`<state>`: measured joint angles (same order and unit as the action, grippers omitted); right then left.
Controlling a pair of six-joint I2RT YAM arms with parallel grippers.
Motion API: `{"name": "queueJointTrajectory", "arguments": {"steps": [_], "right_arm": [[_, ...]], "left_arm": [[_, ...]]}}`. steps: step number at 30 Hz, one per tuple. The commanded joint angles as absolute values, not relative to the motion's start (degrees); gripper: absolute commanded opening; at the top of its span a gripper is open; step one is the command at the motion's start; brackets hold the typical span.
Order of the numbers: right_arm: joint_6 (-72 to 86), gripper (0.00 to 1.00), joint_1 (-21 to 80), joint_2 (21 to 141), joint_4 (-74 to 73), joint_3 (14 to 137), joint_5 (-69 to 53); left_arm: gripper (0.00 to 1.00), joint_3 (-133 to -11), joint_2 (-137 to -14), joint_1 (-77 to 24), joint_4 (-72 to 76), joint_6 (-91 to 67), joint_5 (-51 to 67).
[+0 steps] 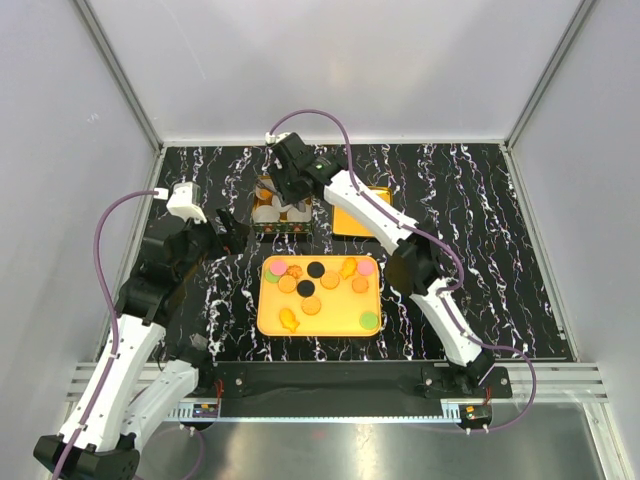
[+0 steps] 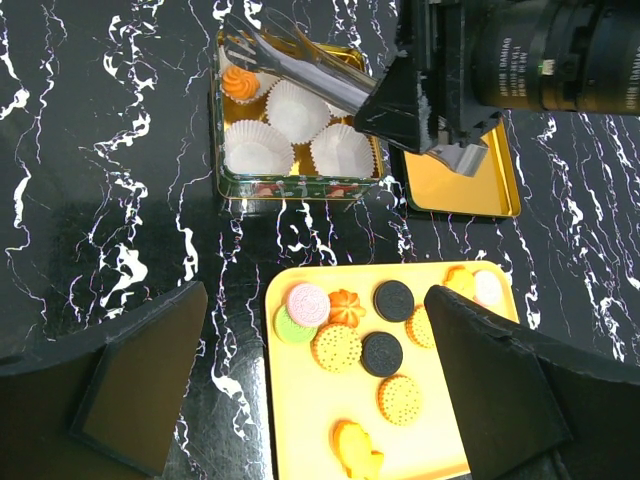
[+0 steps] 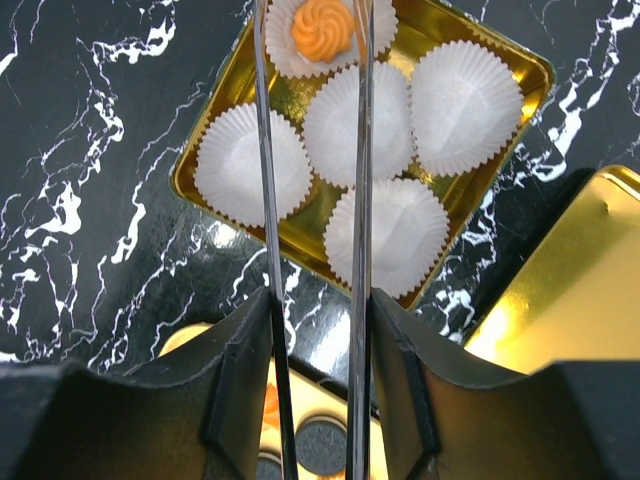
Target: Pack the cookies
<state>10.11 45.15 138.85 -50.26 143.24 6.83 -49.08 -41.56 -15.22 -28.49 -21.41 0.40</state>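
Several cookies (image 1: 313,268) lie on a yellow tray (image 1: 330,318): round orange, black, pink and green discs and yellow fish shapes, also in the left wrist view (image 2: 337,348). One orange swirl cookie (image 3: 318,25) sits in a paper cup in the gold tin (image 3: 190,185). My right gripper (image 3: 320,310) is shut on metal tongs (image 3: 262,150), whose spread arms reach over the tin on either side of that cookie. Their tips are out of the right wrist view. My left gripper (image 2: 315,293) is open and empty to the left of the tin.
The tin (image 1: 281,210) holds several white crinkled paper cups (image 3: 465,105), all but one empty. Its gold lid (image 1: 352,220) lies flat just right of it. The black marbled table ends at grey walls on three sides.
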Motion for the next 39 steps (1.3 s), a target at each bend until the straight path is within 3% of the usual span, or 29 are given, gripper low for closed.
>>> {"name": "queueJointTrajectory", "arguments": {"steps": [1, 6, 13, 24, 39], "right_arm": [[10.5, 0.47, 45.0, 131.1, -51.3, 144.9, 7.0], [12.4, 0.45, 45.0, 123.1, -52.6, 138.3, 6.7], [15.0, 0.43, 47.2, 109.3, -53.2, 118.1, 5.3], [18.8, 0.43, 57.5, 95.9, -56.0, 95.4, 3.5], [24.1, 0.45, 65.3, 91.2, -59.2, 89.6, 0.8]], "left_arm": [[0.99, -48.6, -40.7, -14.9, -25.0, -21.5, 2.1], [0.99, -48.6, -40.5, -14.8, -24.8, -21.5, 2.5], [0.99, -48.5, -41.0, -14.5, -24.8, -21.6, 2.6], [0.99, -48.5, -41.3, -14.3, -25.0, -21.4, 2.2], [0.99, -48.5, -42.4, -14.3, -25.1, -21.4, 2.1]]}}
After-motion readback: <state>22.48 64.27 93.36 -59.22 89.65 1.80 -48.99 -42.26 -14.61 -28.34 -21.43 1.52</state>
